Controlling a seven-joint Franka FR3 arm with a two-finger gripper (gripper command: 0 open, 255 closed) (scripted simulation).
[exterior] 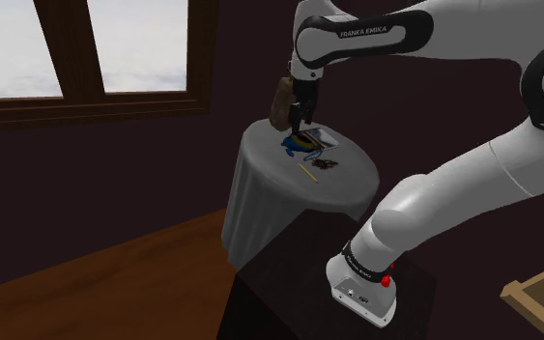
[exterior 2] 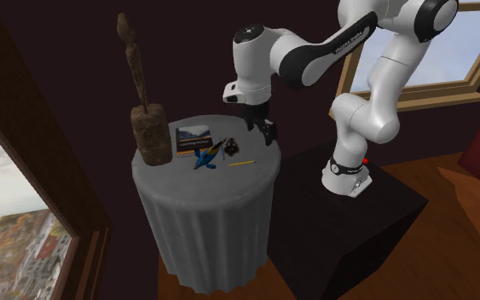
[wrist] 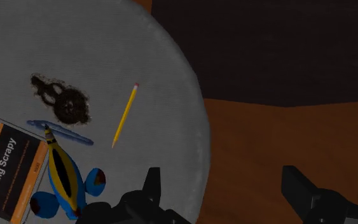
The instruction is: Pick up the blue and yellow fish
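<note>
Now in hand: the approach; the blue and yellow fish (wrist: 66, 181) is not yet grasped.
Hand: the hand (wrist: 225, 191) is spread wide with nothing between its fingers. It hovers over the counter (wrist: 107, 38) at its rim, one finger above the cloth and the other above the wooden floor (wrist: 266, 140).
Fish: it lies flat on the counter, against the book (wrist: 9, 168), off to one side of the fingers and not between them.
Next move: by my judgement, shift inward until the fish is centred, turn the fingers across its narrow body, then descend.
Edges: the rim is near; a blue pen (wrist: 60, 132) sits at the fish's nose, with a pencil (wrist: 124, 114) and a dark tangled object (wrist: 69, 105) close by.
Open room: free air on the floor side; the carved figure (exterior 2: 144, 111) stands well apart.
</note>
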